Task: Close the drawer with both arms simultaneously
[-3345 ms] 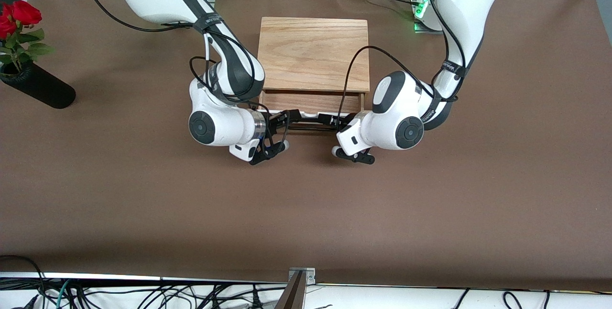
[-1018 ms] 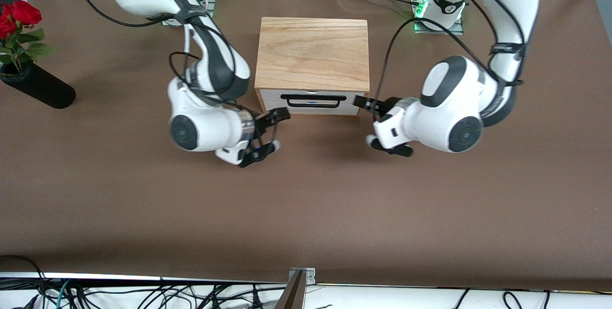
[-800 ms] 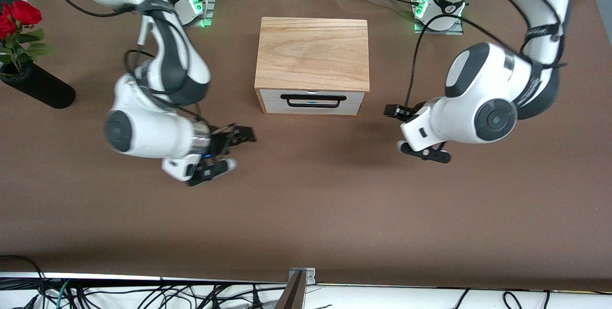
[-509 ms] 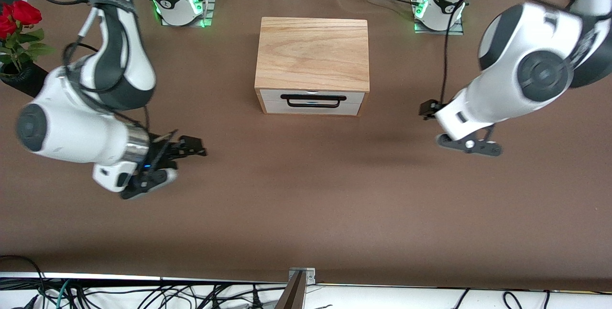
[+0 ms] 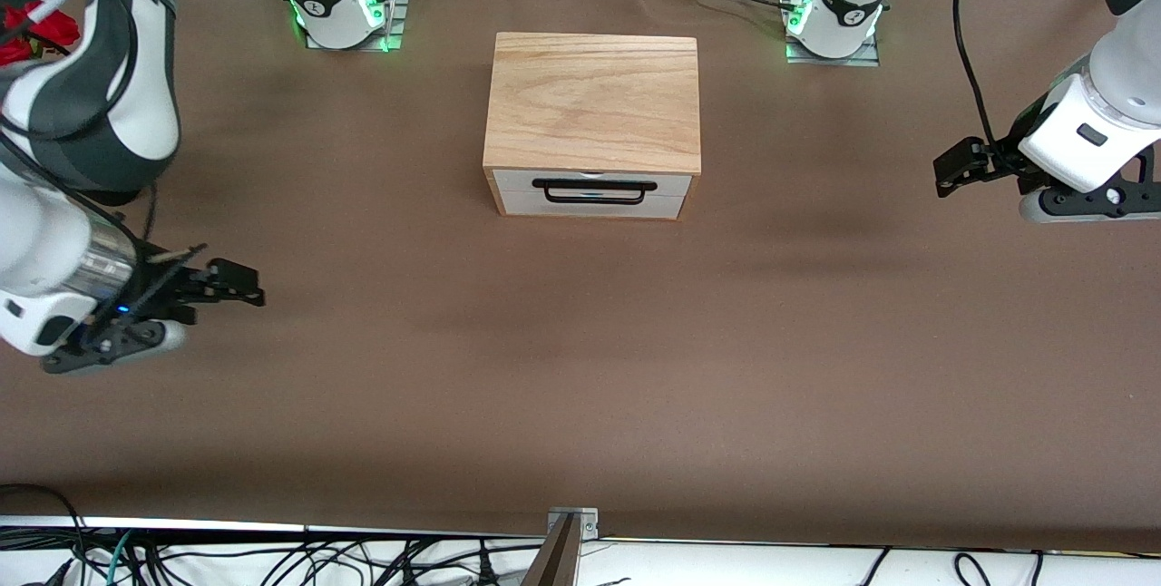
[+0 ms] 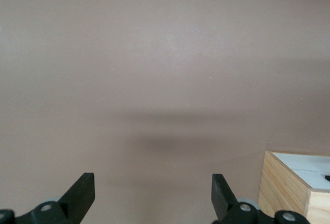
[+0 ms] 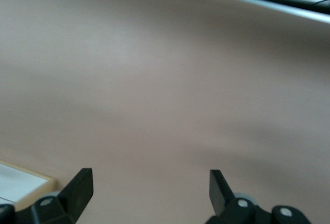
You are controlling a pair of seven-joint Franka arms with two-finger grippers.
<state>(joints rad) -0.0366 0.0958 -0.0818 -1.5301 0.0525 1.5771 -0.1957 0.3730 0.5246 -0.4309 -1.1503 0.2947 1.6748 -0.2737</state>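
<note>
The drawer (image 5: 594, 203) sits shut in the wooden casing (image 5: 594, 96), with its white front panel flush and its black bar handle (image 5: 594, 191) facing the front camera. My left gripper (image 5: 952, 173) is open and empty above the table toward the left arm's end, well apart from the drawer. My right gripper (image 5: 243, 287) is open and empty above the table toward the right arm's end. The left wrist view shows open fingers (image 6: 82, 193) and a corner of the white panel (image 6: 309, 163). The right wrist view shows open fingers (image 7: 80, 185) and a corner of the panel (image 7: 13, 183).
A red rose (image 5: 36, 24) in a black vase stands at the right arm's end, mostly hidden by that arm. The arm bases (image 5: 340, 1) (image 5: 834, 10) glow green beside the casing's back. A metal bracket (image 5: 571, 522) and cables lie at the table's near edge.
The drawer was open with both grippers at its front; it has since gone shut. Both arms have swung outward from the drawer toward their own ends of the table.
</note>
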